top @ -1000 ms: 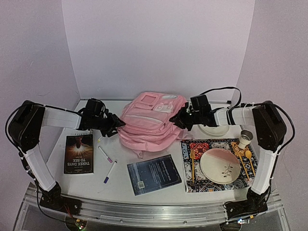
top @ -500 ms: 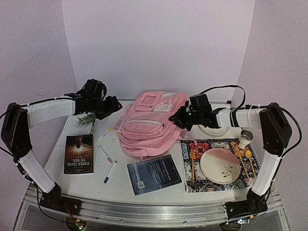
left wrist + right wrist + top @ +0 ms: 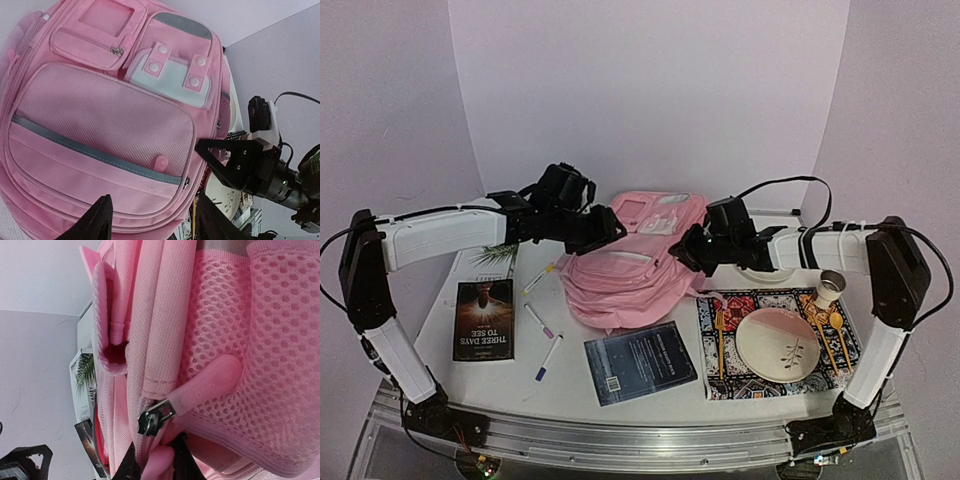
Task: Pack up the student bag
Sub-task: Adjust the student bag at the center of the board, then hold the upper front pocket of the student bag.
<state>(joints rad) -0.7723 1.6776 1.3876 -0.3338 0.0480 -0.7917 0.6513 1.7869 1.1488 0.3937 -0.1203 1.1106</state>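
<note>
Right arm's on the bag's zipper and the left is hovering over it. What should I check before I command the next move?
1. Grip: right gripper pinches a zipper pull on the student bag: ok, the pink tab is clamped.
2. Free hand: left gripper open and empty above the bag: ok.
3. Grippers clear of each other: ok, they are apart in the left wrist view.
4. Main compartment open enough to load: cannot tell.
5. Items packed: not ok. The black book, blue book and markers lie outside the bag.
</note>
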